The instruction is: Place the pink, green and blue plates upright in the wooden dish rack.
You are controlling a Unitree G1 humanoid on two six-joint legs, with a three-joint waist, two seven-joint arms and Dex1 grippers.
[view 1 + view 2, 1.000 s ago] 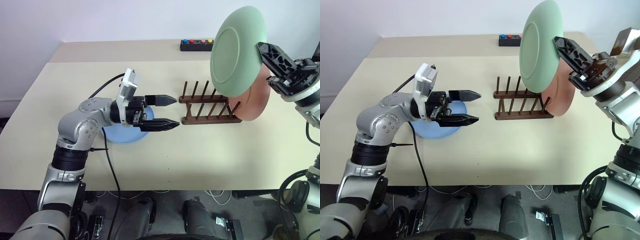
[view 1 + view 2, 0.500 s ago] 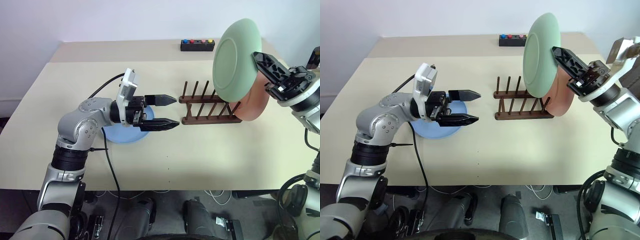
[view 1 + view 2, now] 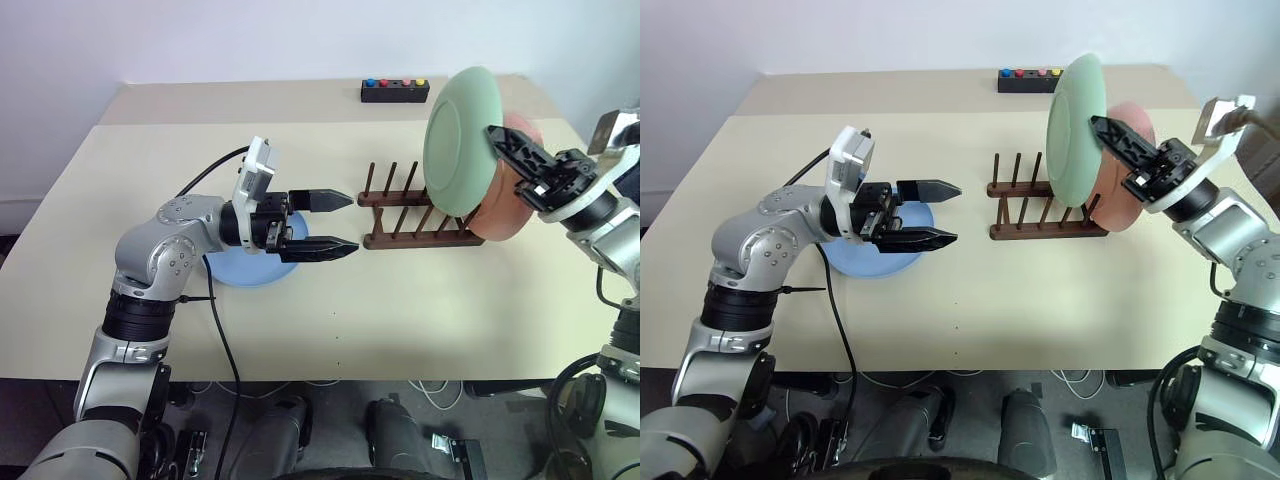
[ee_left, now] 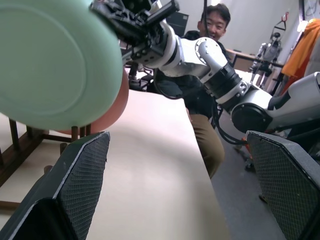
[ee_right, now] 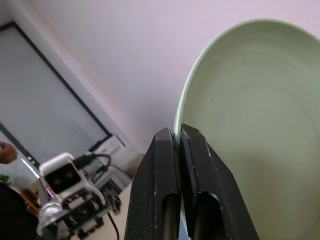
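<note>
Right jaws (image 3: 1110,135) clenched on the green plate (image 3: 460,140) rim, upright above the wooden dish rack (image 3: 415,215) near the worktop's (image 3: 400,310) far right corner, just left of the racked pink plate (image 3: 505,205). Advise lowering vertically, aligned between free pegs. Left jaws (image 3: 335,222) released, over the flat blue plate (image 3: 245,268).

The green plate (image 3: 460,140) hangs on edge above the right end of the wooden dish rack (image 3: 415,220), pinched at its rim. The pink plate (image 3: 505,195) stands upright at that end of the rack, just behind the green one. The blue plate (image 3: 855,262) lies flat on the table, well left of the rack.
</note>
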